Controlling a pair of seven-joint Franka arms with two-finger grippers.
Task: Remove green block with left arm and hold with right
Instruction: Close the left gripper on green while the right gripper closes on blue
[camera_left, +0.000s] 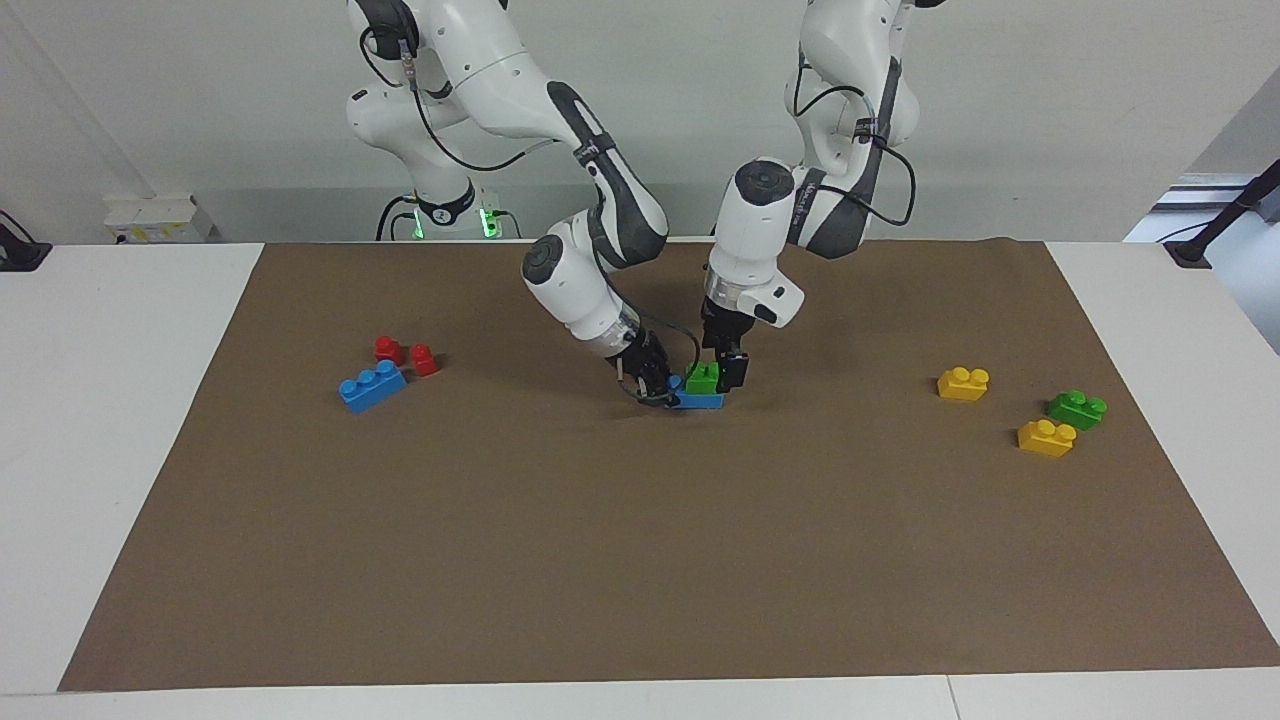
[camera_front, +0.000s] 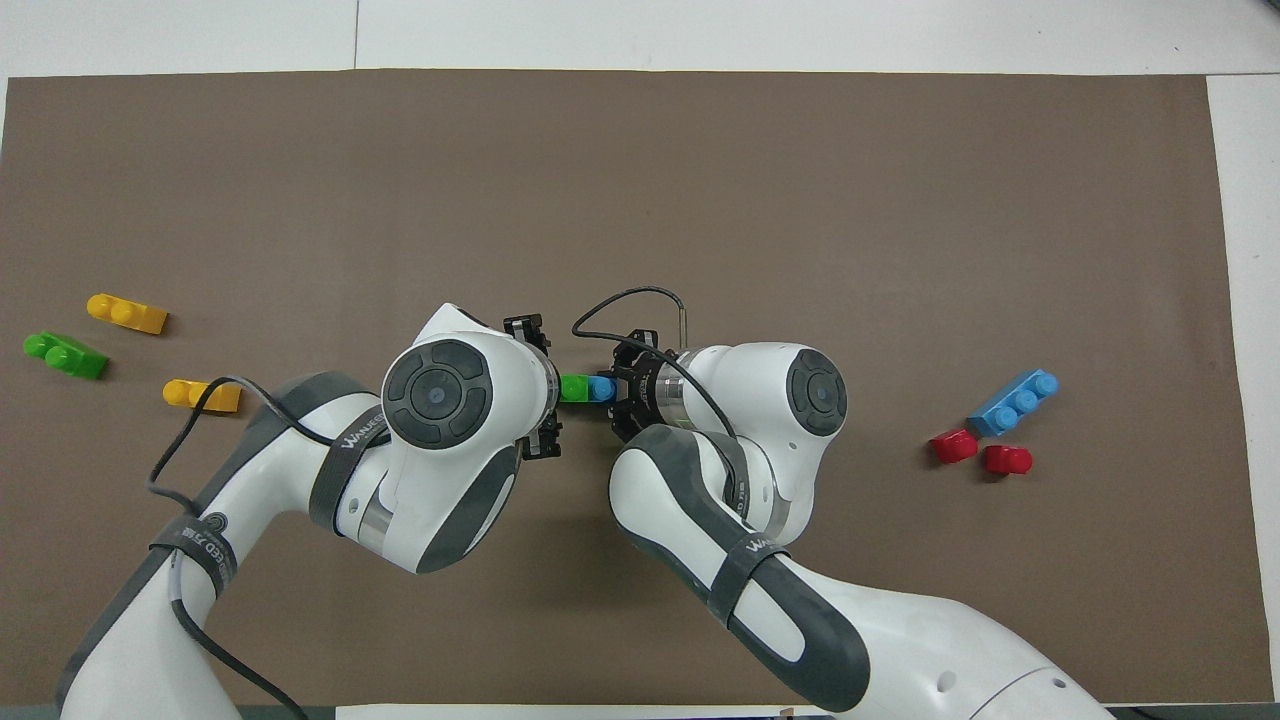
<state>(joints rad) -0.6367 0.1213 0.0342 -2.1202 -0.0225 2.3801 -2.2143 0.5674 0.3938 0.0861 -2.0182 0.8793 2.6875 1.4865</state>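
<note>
Now, facing view first.
Green block: the green block (camera_left: 703, 378) sits pressed onto a blue brick (camera_left: 699, 401) in the middle of the tabletop (camera_left: 640, 560), on the part of the brick toward my left arm's end.
Left hand: my left hand (camera_left: 727, 372) is open, on the green block's side. Whether it is down at the block, touching or not, I cannot tell.
Right hand: my right hand (camera_left: 652, 383) is low at the blue brick's other end, toward my right arm's side. I cannot tell its grip.
Spare green: a second green block (camera_left: 1077, 408) lies well apart between two yellow bricks at my left arm's end. I judge it is not the one in play.

Next, overhead view.
Long axis: the green block (camera_front: 574, 388) and the bare tip of the blue brick (camera_front: 601, 388) line up from one arm's end toward the other, neither nearer to me.
Hands: my left hand (camera_front: 540, 388) is on the green end's side and my right hand (camera_front: 622, 392) at the blue end, facing each other.
Nearer arm: the left hand is open on the green block's side, how far down I cannot tell, and the right on the brick beneath.
Coming move: as I judge it, the left should pull up while the right pins the brick down.
</note>
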